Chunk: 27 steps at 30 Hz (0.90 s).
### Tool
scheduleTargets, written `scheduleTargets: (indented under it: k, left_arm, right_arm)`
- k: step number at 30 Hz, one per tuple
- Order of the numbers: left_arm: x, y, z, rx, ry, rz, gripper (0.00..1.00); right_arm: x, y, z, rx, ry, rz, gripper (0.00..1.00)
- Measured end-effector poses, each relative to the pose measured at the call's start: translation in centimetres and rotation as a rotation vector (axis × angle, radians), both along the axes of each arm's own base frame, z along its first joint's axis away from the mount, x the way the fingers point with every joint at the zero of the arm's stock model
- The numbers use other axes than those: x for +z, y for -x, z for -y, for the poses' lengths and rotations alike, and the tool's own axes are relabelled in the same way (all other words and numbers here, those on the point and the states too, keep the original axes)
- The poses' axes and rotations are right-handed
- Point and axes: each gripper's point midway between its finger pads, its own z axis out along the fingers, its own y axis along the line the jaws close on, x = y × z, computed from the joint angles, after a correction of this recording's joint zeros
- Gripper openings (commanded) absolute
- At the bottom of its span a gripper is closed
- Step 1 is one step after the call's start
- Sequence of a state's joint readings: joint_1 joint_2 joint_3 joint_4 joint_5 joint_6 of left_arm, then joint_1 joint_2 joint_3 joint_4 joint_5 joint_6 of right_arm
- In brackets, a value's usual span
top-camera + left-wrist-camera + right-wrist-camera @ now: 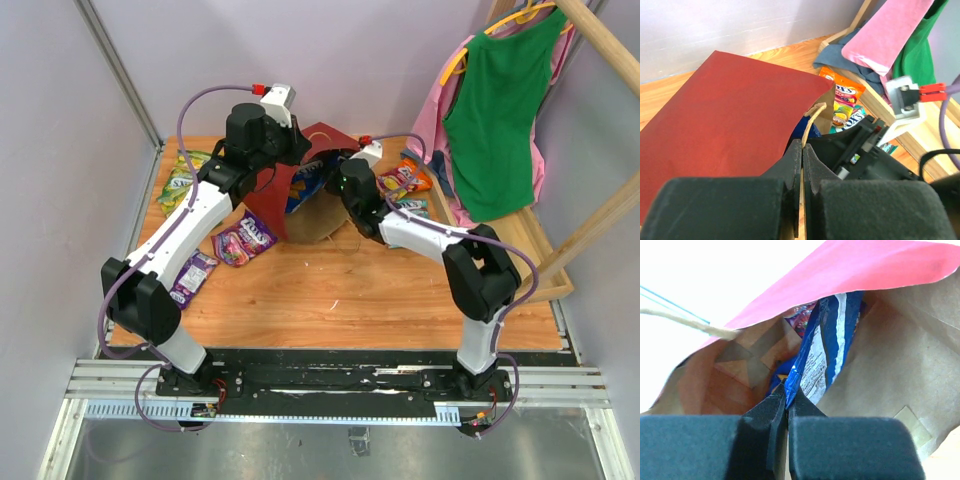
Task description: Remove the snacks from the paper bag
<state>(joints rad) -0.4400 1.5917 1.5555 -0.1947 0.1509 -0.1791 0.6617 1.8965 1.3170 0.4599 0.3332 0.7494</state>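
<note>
Two grippers: both closed, each on something different.
Left gripper (pixel 802 145): fingers pressed together on the beige loop handle (pixel 813 114) at the mouth of the bag, holding that side up.
Right gripper (pixel 787 390): reaches into the mouth, fingers clamped on the near corner seam of the blue chip bag (pixel 827 335).
Paper bag (pixel 268 205): red outside and kraft brown inside. It lies at the far middle of the table (pixel 350 290) with its mouth facing right.
Chip bag's place: inside the paper bag, standing on edge against the brown wall. A reddish wrapper shows behind it, too dim to name.
Out on the table: green-yellow packets (pixel 180 182) far left, purple packets (pixel 245 240) near left, an orange-red packet (pixel 408 177) and a teal-white packet (pixel 412 208) to the right.
Handling: the chip bag looks light, puffy and slick, and its film crumples easily and could slide between smooth pads.
Where to hold: the flat crimped seam, as now; it is the stiffest part and gives a fold to bite.
Risk: a pull could drag the light paper bag along, so the hold on the handle matters.
</note>
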Motion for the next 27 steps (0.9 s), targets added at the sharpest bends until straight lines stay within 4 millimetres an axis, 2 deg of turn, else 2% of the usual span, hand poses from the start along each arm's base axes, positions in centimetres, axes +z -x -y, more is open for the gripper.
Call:
scheduleTargets:
  k: [4,7,17,27]
  left_arm:
    - [0.1,0.0,0.1,-0.001,0.004,0.003,0.01]
    - [0.2,0.0,0.1,-0.003,0.009,0.005,0.01]
    - [0.3,0.1,0.3,-0.016,0.016,0.006,0.01]
    - [0.6,0.3,0.2,-0.018,0.019,0.012,0.00]
  right_arm:
    - [2.3,1.3,0.4,0.015,-0.006,0.043,0.01]
    - [3.4,2.0,0.8,0.019,-0.002,0.062,0.01]
    - [4.4,4.7,2.2,0.038,0.040,0.087,0.01]
    - [5.6,9.0,7.3,0.001,0.151,0.116,0.01]
